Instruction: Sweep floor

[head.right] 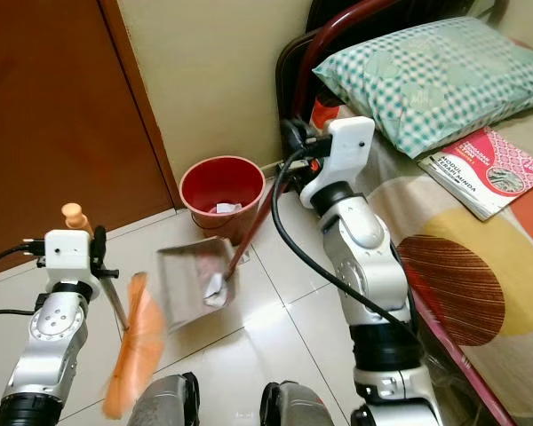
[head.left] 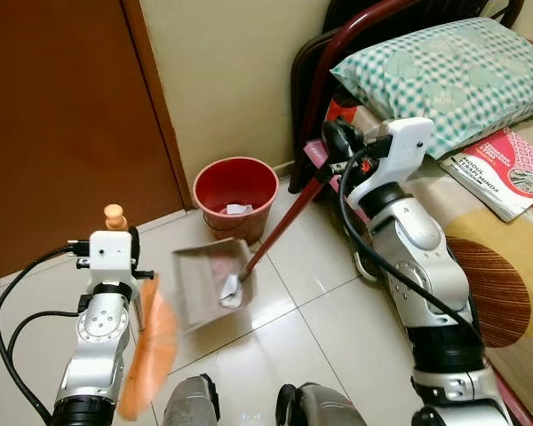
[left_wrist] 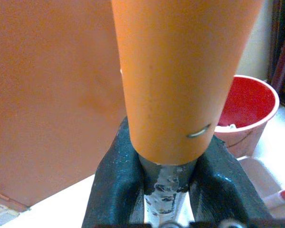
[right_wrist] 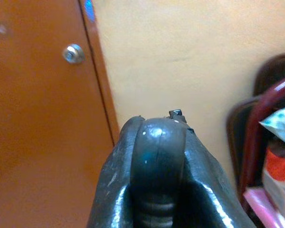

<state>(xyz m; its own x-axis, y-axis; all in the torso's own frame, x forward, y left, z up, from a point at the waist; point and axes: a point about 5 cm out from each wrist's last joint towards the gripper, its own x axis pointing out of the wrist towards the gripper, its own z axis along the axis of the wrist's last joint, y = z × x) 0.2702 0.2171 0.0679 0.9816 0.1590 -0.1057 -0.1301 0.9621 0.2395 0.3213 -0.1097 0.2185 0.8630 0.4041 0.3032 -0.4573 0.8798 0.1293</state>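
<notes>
My left gripper (left_wrist: 167, 183) is shut on the orange broom handle (left_wrist: 175, 71), with both black fingers (left_wrist: 116, 185) pressed against it. The broom's orange bristles (head.left: 147, 351) are blurred above the tile at my lower left. My right gripper (head.left: 333, 146) is shut on the black top of the dustpan's long red handle (head.left: 280, 226), seen close up in the right wrist view. The grey dustpan (head.left: 204, 280) hangs tilted above the floor and holds a crumpled white paper (head.left: 231, 291). Just behind it stands a red bucket (head.left: 235, 195) with paper scraps inside.
A brown door (head.left: 62, 115) closes off the left. On the right, a bed (head.left: 489, 266) with a dark red frame (head.left: 338, 53) carries a checked pillow (head.left: 444, 67) and a book (head.left: 506, 173). My feet (head.left: 191, 404) stand on the glossy tiles.
</notes>
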